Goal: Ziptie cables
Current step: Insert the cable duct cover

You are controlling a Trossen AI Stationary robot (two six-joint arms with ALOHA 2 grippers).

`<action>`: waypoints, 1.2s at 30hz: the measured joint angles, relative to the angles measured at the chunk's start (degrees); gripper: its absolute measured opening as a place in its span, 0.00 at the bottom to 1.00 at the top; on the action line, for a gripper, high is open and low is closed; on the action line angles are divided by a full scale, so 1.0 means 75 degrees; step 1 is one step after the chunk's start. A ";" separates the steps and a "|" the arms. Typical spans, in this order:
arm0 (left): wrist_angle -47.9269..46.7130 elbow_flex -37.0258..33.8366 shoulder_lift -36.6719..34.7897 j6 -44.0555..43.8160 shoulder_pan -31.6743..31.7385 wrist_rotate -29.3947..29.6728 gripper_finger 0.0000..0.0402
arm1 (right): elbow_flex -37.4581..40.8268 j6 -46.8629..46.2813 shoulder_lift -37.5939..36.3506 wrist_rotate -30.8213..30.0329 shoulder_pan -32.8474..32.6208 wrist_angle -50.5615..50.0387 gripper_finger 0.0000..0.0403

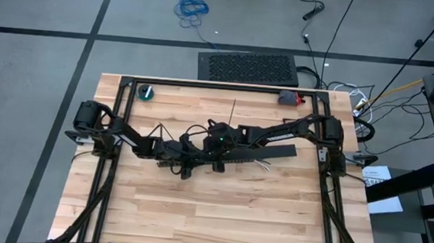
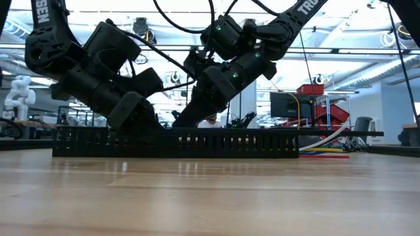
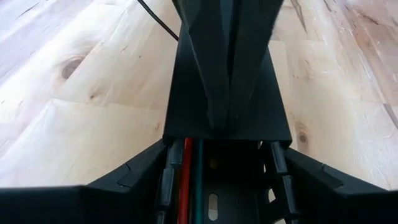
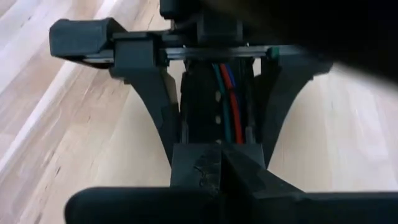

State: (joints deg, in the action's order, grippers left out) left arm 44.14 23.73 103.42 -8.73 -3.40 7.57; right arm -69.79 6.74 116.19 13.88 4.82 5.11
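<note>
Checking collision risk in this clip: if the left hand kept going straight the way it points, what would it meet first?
Probably the right hand: its shut fingers sit on the flat cover of the black slotted duct directly ahead of the left hand, which straddles the duct over the cables. Depth between them is unclear.

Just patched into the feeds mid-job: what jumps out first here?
Both dark arms meet at mid-table over the black slotted duct, which lies across the wood. The left gripper straddles the duct with a finger on each outer wall, and the shut right gripper sits over the channel just ahead of it. The cables run inside the channel, their coloured ends spilling out one end.
</note>
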 joint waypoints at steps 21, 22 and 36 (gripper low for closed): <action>0.0050 0.0029 0.0020 0.0017 0.0009 -0.0216 0.61 | -0.0001 0.0534 -0.1021 -0.0086 -0.0164 -0.2527 0.00; 0.0041 0.0037 0.0023 0.0031 0.0009 -0.0219 0.61 | -0.0002 0.0533 -0.0903 -0.0012 -0.0159 -0.2367 0.00; 0.0119 0.0125 0.0041 -0.0063 0.0012 -0.0414 0.61 | -0.0036 0.0312 -0.0190 0.0060 -0.0163 -0.1135 0.00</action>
State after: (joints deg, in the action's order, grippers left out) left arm 45.03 24.67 103.72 -9.20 -3.31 4.47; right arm -70.06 9.09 114.76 14.33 3.60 -3.40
